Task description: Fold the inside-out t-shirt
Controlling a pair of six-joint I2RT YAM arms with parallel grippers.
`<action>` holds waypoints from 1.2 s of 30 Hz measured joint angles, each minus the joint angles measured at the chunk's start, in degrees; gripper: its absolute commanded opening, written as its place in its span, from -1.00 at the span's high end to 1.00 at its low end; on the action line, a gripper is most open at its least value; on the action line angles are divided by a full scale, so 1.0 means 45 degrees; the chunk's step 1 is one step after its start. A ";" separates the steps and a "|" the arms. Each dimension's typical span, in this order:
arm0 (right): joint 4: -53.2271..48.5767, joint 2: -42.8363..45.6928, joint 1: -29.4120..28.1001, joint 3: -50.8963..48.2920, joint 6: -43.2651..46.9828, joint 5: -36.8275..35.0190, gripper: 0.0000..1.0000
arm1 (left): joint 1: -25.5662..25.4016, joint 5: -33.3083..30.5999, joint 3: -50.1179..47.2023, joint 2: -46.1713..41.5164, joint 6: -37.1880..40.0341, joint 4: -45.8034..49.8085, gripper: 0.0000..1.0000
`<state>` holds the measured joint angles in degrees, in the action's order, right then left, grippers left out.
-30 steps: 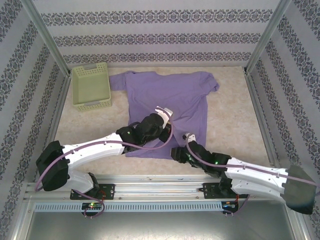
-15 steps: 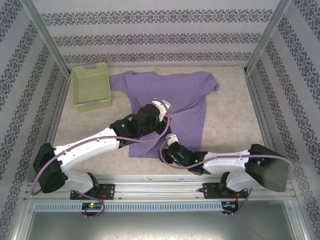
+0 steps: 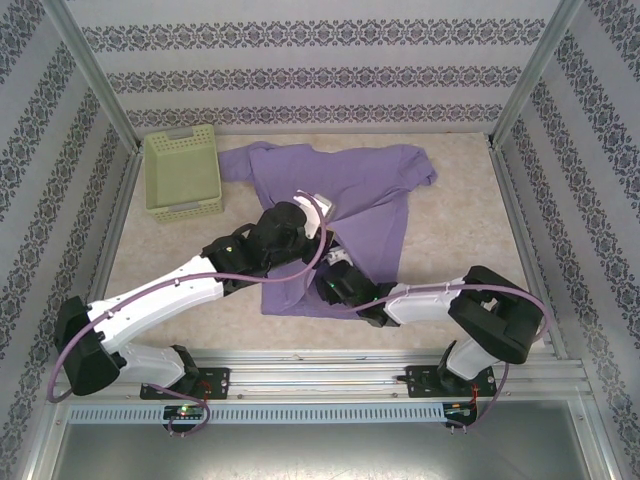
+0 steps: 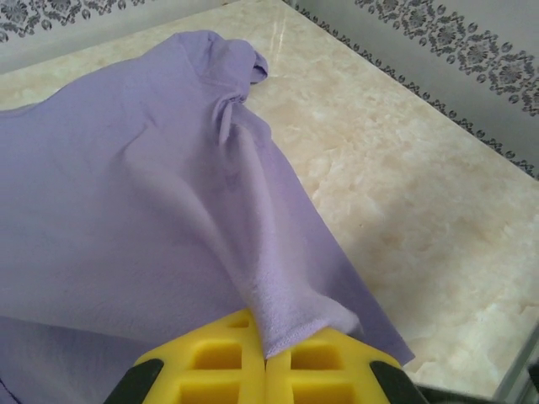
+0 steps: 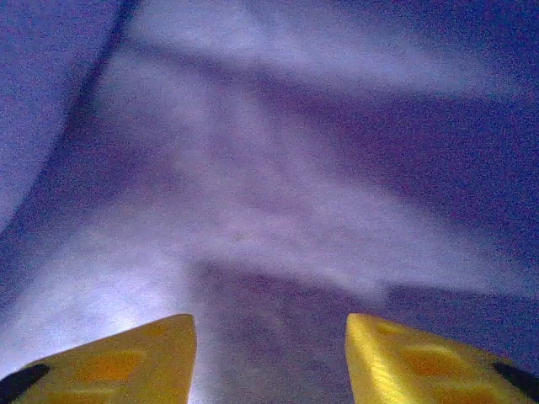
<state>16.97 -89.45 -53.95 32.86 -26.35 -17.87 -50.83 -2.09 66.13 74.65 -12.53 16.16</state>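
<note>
Green basket [image 3: 183, 172] at left rear; the inside-out t-shirt [image 3: 360, 185] lies just beside it, spread over the middle of the tabletop [image 3: 455, 250].
Left end effector [image 4: 266, 360] is clamped tight on a raised ridge of the shirt's edge. Right end effector [image 5: 269, 353] has its jaws parted, gripping nothing, close over the shirt's near part.

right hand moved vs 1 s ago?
Yes. The right hand has slid left, toward the green basket, and is now close beside the left hand at the t-shirt.
</note>
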 measured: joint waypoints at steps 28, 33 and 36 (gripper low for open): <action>-0.3993 -0.5304 0.4051 0.7553 -0.2317 -0.0253 -0.84 | 0.0083 0.0709 0.4308 0.0136 0.0316 0.1860 1.00; -0.6130 -0.6698 0.4129 1.0108 -0.2866 -0.0529 -0.86 | 0.0102 0.0495 0.5178 0.0617 0.0209 0.2322 1.00; -0.7601 -0.7635 0.4138 1.1754 -0.3196 -0.0806 -0.86 | 0.0155 0.0457 0.5610 0.0753 0.0078 0.2463 1.00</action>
<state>-17.23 -123.81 -35.33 85.76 -40.73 -21.50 -50.13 -0.03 91.37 78.04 -12.19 27.24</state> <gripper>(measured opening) 0.929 0.049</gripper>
